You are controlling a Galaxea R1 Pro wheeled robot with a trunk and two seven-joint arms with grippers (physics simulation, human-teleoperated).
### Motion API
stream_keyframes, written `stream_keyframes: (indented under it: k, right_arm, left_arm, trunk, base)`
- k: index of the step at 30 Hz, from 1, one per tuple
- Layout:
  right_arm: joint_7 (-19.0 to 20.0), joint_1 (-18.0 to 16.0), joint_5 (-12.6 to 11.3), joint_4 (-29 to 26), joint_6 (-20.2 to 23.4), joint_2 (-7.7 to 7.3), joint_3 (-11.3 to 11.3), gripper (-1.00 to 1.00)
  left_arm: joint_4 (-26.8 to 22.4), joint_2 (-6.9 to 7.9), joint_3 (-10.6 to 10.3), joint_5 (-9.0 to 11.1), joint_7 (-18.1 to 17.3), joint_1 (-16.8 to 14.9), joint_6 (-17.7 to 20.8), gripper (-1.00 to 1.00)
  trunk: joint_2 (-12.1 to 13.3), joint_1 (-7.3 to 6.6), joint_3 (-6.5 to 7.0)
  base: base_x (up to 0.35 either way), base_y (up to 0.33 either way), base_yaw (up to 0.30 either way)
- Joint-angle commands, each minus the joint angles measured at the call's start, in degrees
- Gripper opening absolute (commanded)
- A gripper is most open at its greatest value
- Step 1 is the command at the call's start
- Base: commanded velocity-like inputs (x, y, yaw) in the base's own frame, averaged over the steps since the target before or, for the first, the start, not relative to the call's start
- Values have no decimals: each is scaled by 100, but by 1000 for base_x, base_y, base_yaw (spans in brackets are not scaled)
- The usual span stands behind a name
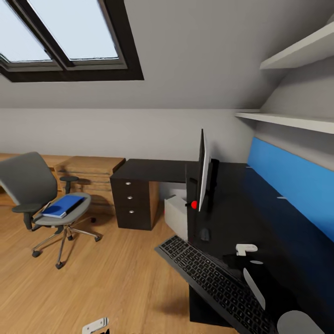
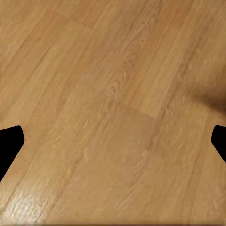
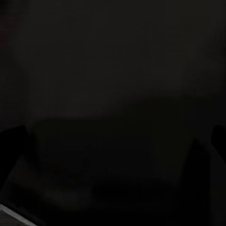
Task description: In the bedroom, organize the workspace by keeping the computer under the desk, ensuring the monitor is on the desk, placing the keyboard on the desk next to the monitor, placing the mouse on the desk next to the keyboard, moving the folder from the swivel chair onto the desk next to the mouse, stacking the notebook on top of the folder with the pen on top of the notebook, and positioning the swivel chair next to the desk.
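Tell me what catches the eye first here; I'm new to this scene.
The monitor stands edge-on on the black desk, with the keyboard overhanging the desk's near edge. At left, the swivel chair sits on the wood floor with the blue folder on its seat. A blue wall panel runs behind the desk.

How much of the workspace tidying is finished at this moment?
Done: the thin black monitor stands on the black-topped desk, with the small dark mouse near it. In hand: the black-keyed keyboard overhangs the desk edge. Left: the bright blue folder lies on the grey swivel chair, away from the desk.
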Motion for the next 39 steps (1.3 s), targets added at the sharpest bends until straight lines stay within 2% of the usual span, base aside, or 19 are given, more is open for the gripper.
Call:
stream_keyframes:
  k: [1, 23, 26, 30, 34, 39]
  right_arm:
    - [-3, 1, -63, 400, 50, -6, 33, 100]
    - [4, 1, -92, 328, 6, -25, -35, 100]
    - [5, 1, -102, 103, 0, -30, -128, 100]
    - [1, 2, -111, -304, 37, -32, -418, 100]
    - [4, 3, -125, -481, 57, -32, -658, 100]
    - [5, 1, -132, -778, 363, -32, -766, 100]
  left_arm:
    - [5, -1, 27, 10, -4, -5, -19, 100]
    - [5, -1, 24, 6, -4, -5, -17, 100]
    - [5, -5, 22, 3, -4, -5, -17, 100]
    - [5, -14, 26, 1, -4, -5, -17, 100]
    - [5, -21, 23, 1, -8, -5, -17, 100]
    - [5, -26, 19, 1, -19, -5, -14, 100]
  trunk:
    - [-4, 0, -7]
    - [-4, 0, -7]
    - [-4, 0, -7]
    - [-4, 0, -7]
    - [-4, 0, -7]
    - [-4, 0, -7]
  base:
    - [-37, 31, 0]
    - [-11, 36, 0]
    - [0, 0, 0]
    - [-2, 0, 0]
    - [-124, 0, 0]
    - [-286, 0, 0]
